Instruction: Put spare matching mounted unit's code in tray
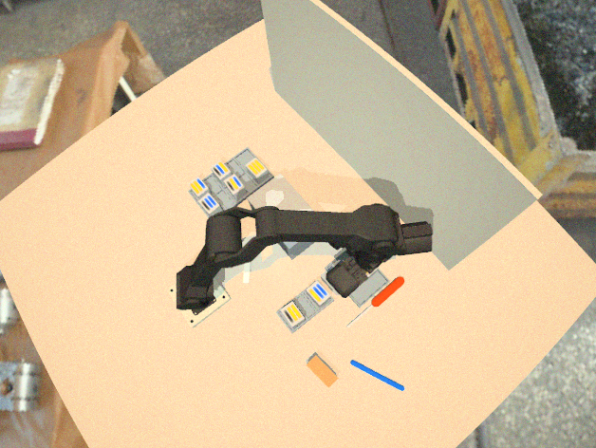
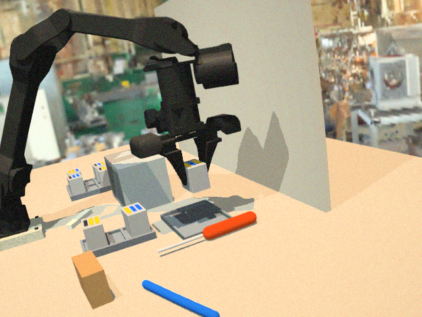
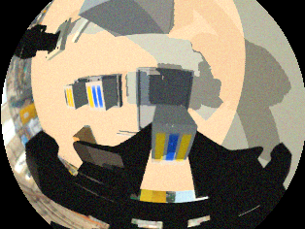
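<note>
My gripper (image 2: 197, 176) (image 3: 169, 126) is shut on a grey block with a yellow, blue and yellow label. It holds the block above the dark grey tray (image 1: 368, 289) (image 2: 185, 230) (image 3: 145, 99); in the top view the arm hides the block. A front rack (image 1: 306, 304) (image 2: 125, 244) holds a block with a yellow, blue, blue label (image 1: 318, 292) (image 2: 137, 223) (image 3: 97, 94) and one with a black, yellow, yellow label (image 1: 291, 312) (image 2: 95, 236) (image 3: 69, 96). A back rack (image 1: 220, 193) (image 2: 90, 195) holds several labelled blocks. I cannot tell which is the mounted unit.
A large grey box (image 1: 294, 248) (image 2: 141, 184) stands beside the tray. A tall grey panel (image 1: 385, 144) (image 2: 273, 92) rises behind the gripper. An orange-handled screwdriver (image 1: 387, 291) (image 2: 230, 225) lies by the tray. An orange block (image 1: 322, 369) (image 2: 93, 283) and blue rod (image 1: 377, 374) (image 2: 181, 299) are at the front.
</note>
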Available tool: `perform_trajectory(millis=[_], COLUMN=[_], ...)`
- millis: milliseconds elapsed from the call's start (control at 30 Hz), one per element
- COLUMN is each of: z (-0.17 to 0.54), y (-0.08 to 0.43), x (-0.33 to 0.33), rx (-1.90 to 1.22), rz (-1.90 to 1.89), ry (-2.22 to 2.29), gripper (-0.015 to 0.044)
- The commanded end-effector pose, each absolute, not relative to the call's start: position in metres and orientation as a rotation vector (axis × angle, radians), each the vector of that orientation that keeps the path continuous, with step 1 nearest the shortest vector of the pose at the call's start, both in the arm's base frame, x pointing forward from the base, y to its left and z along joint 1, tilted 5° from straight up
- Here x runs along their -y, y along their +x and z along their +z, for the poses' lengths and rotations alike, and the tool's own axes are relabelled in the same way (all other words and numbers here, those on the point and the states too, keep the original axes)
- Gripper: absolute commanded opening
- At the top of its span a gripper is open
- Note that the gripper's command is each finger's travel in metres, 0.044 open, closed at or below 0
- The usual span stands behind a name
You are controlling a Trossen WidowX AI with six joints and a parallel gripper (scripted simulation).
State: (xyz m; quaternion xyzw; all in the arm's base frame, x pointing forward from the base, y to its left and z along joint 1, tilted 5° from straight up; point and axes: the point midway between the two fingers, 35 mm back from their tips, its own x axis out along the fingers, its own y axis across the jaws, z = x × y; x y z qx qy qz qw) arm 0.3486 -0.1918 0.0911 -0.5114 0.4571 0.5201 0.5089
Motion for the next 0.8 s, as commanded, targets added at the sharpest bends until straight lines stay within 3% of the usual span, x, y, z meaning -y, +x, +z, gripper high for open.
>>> perform_trajectory(millis=[0, 767], z=[0.087, 0.071], y=[0.349, 0.347], x=[0.191, 0.189], rx=[-1.103, -1.104], rz=[1.251, 1.254], ry=[-1.227, -1.226], gripper=[0.0000, 0.0000])
